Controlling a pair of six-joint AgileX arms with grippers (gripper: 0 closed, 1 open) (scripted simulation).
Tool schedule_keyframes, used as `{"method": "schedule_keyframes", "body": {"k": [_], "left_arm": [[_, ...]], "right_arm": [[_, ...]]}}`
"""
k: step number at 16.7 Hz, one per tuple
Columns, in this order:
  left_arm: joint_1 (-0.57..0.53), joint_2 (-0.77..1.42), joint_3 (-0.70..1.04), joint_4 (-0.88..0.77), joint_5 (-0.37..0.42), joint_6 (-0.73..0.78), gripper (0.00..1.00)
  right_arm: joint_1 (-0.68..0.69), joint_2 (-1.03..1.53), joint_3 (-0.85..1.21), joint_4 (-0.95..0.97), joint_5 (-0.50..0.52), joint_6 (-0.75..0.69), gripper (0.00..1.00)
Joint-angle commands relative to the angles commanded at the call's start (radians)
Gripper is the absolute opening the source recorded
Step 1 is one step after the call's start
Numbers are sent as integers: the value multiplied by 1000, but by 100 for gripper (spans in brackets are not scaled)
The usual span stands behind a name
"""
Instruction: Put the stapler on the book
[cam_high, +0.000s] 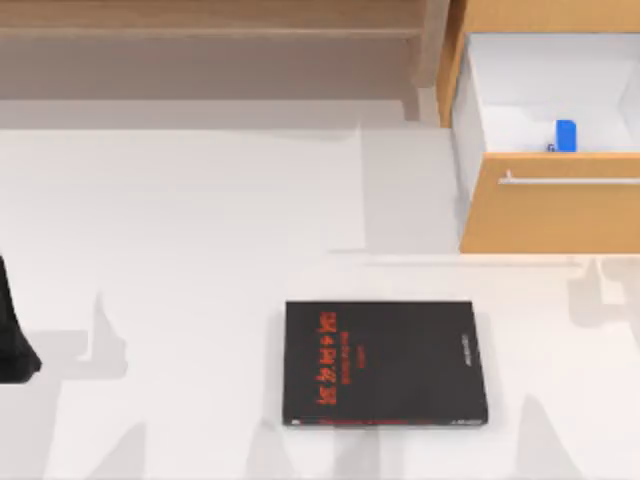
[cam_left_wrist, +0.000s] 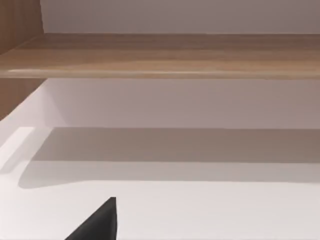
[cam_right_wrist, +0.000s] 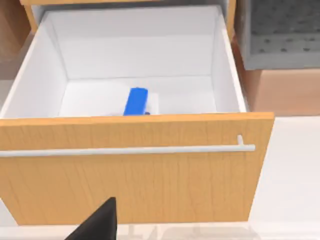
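Observation:
The blue stapler lies inside the open white drawer at the table's back right, close behind the drawer's wooden front. The right wrist view looks into that drawer from in front, with the stapler on its floor. A dark part of my right gripper hangs before the drawer front, apart from the stapler. The black book with red lettering lies flat at the front middle of the table. My left arm is parked at the left edge, and a dark part of its gripper hangs over bare tabletop.
The drawer front carries a white bar handle and stands out over the table. A long wooden shelf runs along the back. A grey perforated panel stands beside the drawer. White tabletop spreads between book and shelf.

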Motion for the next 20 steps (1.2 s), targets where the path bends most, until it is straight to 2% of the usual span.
{"method": "schedule_keyframes", "body": {"k": [12, 16, 20], "left_arm": [[0, 0, 0, 0, 0, 0, 100], [0, 0, 0, 0, 0, 0, 100], [0, 0, 0, 0, 0, 0, 100]], "right_arm": [[87, 1326, 1156, -621, 35, 160, 100], [107, 1634, 1435, -770, 26, 212, 100], [109, 1813, 1609, -855, 16, 240, 100]]}}
